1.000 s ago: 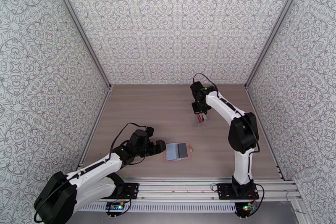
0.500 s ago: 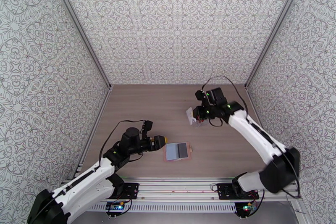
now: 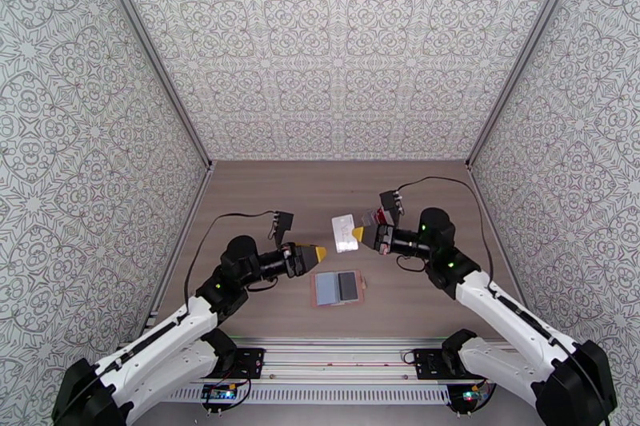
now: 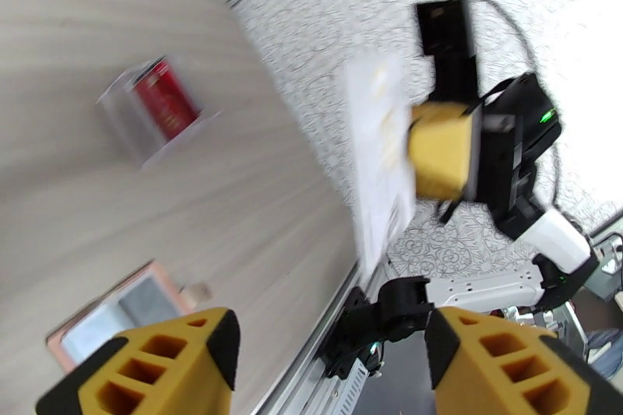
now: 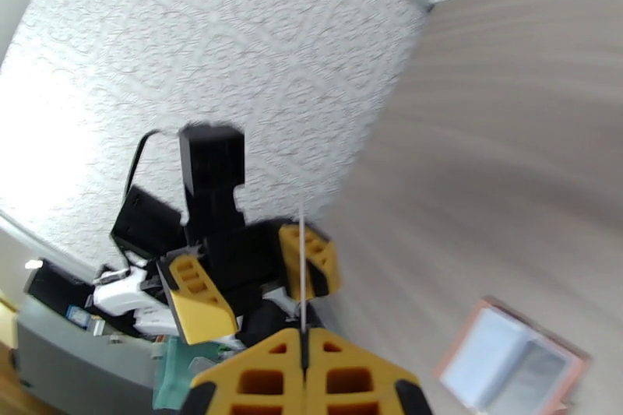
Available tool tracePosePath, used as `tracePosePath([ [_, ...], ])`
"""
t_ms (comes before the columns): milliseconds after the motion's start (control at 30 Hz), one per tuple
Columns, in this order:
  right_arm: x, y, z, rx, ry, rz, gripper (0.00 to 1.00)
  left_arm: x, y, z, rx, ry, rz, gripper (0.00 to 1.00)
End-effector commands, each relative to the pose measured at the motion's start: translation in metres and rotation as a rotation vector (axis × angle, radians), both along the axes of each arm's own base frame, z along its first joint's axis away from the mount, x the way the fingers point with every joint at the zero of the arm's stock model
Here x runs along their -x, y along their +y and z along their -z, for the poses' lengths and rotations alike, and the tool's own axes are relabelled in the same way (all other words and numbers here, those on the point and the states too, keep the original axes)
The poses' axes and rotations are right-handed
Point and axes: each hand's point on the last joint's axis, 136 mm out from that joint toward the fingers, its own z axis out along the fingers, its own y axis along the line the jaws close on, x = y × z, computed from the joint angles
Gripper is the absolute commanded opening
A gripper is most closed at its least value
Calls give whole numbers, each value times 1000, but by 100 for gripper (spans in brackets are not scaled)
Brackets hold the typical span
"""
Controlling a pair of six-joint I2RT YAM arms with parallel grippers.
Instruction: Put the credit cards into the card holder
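The thin white rectangular plastic card with small marks [image 3: 345, 233] is up in the air, clear of the table and above and just behind the open holder. It is pinched by one long edge in the right gripper [image 3: 357, 234], whose yellow jaws are pressed together on it. The right wrist view shows it edge-on, as a fine line rising from between the fingertips. This looks like a mid-air pass or regrip before insertion. To do that well, the receiving jaws should close on the free end of the card, square to its flat faces and well away from the right gripper's fingertips, and the right grip should let go only once that hold is firm. A card this thin and slick would twist or slip out of a shallow corner pinch. The left gripper [image 3: 318, 253] faces the card from the left with its jaws apart and nothing between them. The card stands near its fingertips but outside the gap, so it does not touch them. The small pinkish-brown folding card holder with blue-grey inner pockets [image 3: 337, 288] lies open and flat on the wooden table [image 3: 272, 204], below and between the two grippers, with its pockets facing up. Well behind it, a red card [image 4: 163, 96] sits inside a crinkly clear plastic pouch [image 4: 124, 109], waiting its turn.
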Motion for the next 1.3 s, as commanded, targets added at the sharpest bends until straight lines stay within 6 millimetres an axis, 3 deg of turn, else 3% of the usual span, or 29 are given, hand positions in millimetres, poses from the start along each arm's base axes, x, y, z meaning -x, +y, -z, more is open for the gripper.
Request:
tracePosePath([
  [0, 10, 7, -16, -107, -9, -48, 0, 0, -10, -24, 41, -68, 38, 65],
  [233, 14, 14, -8, -130, 16, -72, 0, 0, -19, -22, 37, -59, 61, 54],
  [600, 24, 20, -2, -102, -17, -139, 3, 10, -21, -26, 48, -49, 95, 0],
  [700, 32, 21, 0, -54, -63, -184, 19, 16, -18, -28, 46, -46, 107, 0],
  [767, 37, 20, -1, -30, -100, -212, 23, 22, -15, -29, 48, -40, 126, 0],
  [1033, 56, 15, -20, -38, -184, -268, 24, 48, -8, -28, 41, -4, 203, 0],
  [1267, 66, 16, -32, -73, -206, -297, 25, 60, -12, -28, 41, 2, 245, 0],
])
